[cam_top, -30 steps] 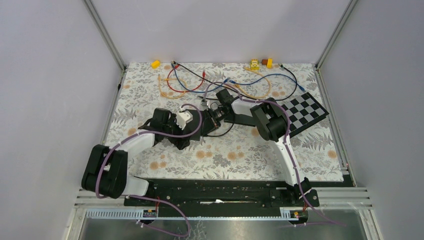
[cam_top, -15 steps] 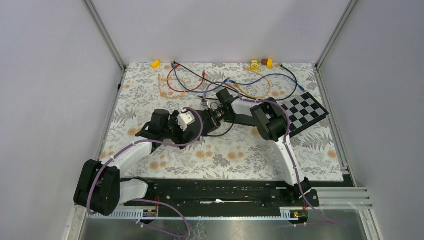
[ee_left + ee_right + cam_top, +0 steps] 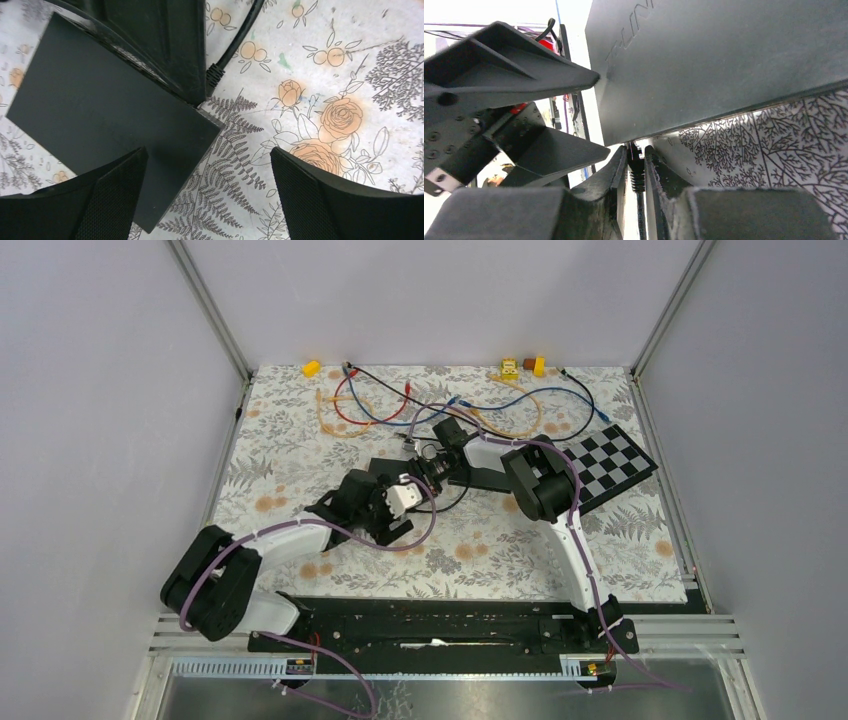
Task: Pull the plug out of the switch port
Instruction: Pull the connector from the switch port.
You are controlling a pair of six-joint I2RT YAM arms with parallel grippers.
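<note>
At mid-table, the left gripper (image 3: 207, 167) has swung over the switch (image 3: 100, 115), jaws open.
The right gripper (image 3: 636, 157) clamps the plug (image 3: 637, 177); bracing the switch seems next.

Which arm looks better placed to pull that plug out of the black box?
Right. The right gripper is shut on the plug at the edge of the switch; the left gripper hangs open over the switch, gripping nothing.

place: robot lab cell | grey enclosure walls (image 3: 100, 390) | aluminium frame (image 3: 210, 310) | checkerboard panel (image 3: 612, 462)
</note>
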